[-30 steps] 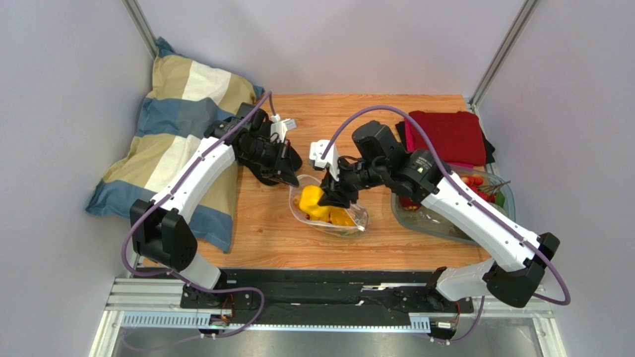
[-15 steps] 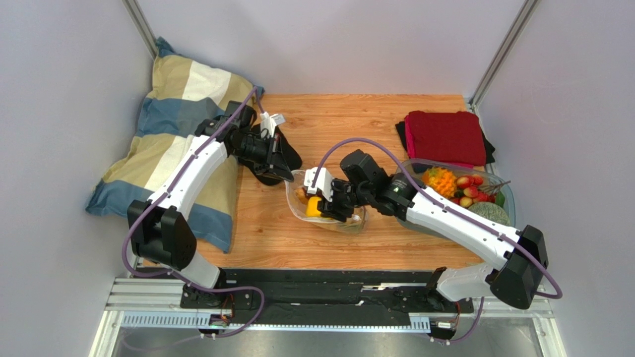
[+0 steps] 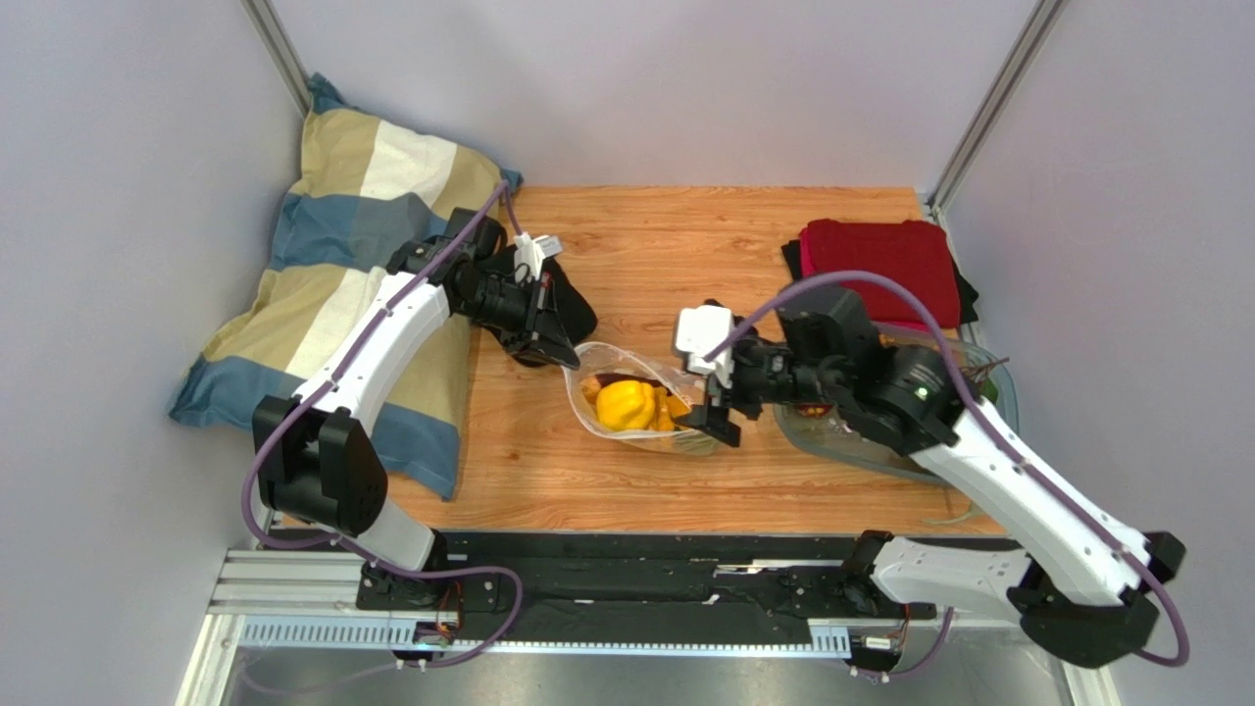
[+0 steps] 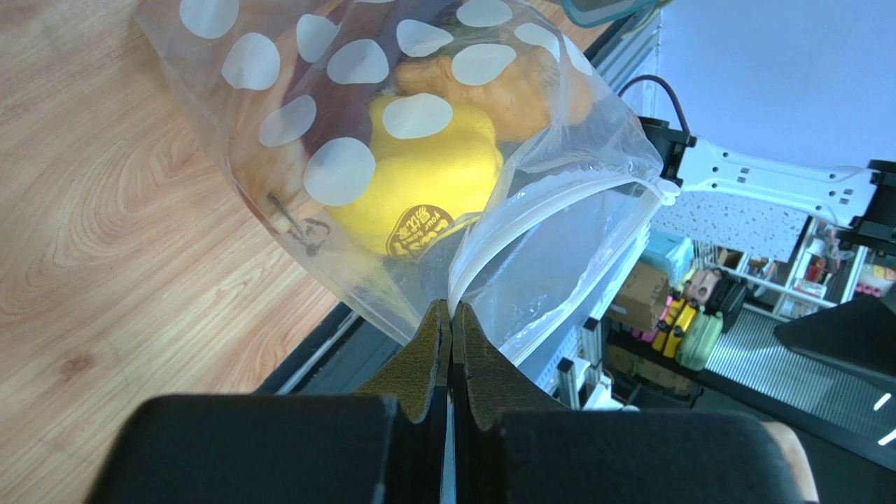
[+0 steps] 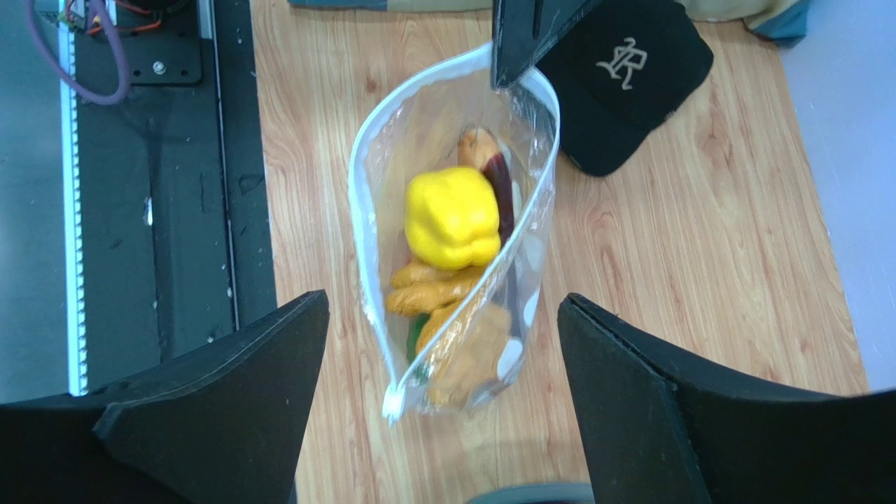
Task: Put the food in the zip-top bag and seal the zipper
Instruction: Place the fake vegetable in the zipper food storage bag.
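Mid-table, the bag [image 3: 648,400] lay on the table [image 3: 663,236] with its mouth gaping and the zipper [image 5: 363,242] unsealed. You had the left gripper [image 4: 450,334] clamped tight on the bag's far-left mouth edge, its fingers pressed together with the plastic between them. You had the right gripper [image 5: 442,305] spread wide with nothing in it. It sat over the bag's right end, looking down into the opening; couldn't tell if it touched the plastic. Inside the bag, a yellow pepper [image 5: 452,218] sat in the middle. Orange pieces [image 5: 436,294] lay beside it toward the right end, and a brown item [image 5: 486,158] toward the left gripper. A small white tab [image 5: 392,404] marked the zipper's right end. The black cap [image 5: 626,74] lay just far-left of the bag, under your left arm. The tray [image 3: 840,441] sat right of the bag, mostly hidden by your right arm. The pillow [image 3: 354,236] was at far left and the red cloth [image 3: 881,268] at far right.
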You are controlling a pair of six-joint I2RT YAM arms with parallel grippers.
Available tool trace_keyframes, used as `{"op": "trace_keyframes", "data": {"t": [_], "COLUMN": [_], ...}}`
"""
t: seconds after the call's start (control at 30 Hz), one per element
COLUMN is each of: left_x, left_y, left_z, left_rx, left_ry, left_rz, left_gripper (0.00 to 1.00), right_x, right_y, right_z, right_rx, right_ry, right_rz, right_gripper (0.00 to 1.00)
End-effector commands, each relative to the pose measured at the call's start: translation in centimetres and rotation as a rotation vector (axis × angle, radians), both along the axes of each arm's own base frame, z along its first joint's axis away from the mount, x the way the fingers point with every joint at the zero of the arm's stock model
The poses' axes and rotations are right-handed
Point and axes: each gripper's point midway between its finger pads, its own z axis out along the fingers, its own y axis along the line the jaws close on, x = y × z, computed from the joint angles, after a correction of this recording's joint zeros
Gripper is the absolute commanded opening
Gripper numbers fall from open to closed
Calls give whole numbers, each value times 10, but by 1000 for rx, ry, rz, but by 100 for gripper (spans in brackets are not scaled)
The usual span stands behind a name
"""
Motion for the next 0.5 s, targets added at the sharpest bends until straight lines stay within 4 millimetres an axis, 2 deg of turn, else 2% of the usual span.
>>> {"op": "trace_keyframes", "data": {"t": [0.0,0.03,0.1,0.13,0.23,0.37,0.47], "left_x": [-4,-4,-4,-4,-5,-7,-8], "left_y": [0,0,0,1,1,2,2], "left_z": [16,16,15,15,14,14,13], "left_rx": [-46,-45,-44,-43,-38,-41,-40], "left_ry": [-28,-28,-31,-31,-37,-40,-36], "left_rz": [2,0,-1,-2,-6,-12,-11], "left_gripper": [0,0,0,0,0,0,0], "right_x": [-19,-20,-23,-22,-21,-11,-6], "right_y": [-30,-34,-44,-43,-38,-32,-26], "right_z": [-19,-39,-47,-62,-58,-77,-81], "right_rx": [-35,-59,-44,-47,28,16,30], "right_ry": [-16,-17,-82,-91,-161,-164,-170], "right_rz": [21,27,26,34,45,31,35], "right_gripper": [83,82,82,81,78,73,71]}}
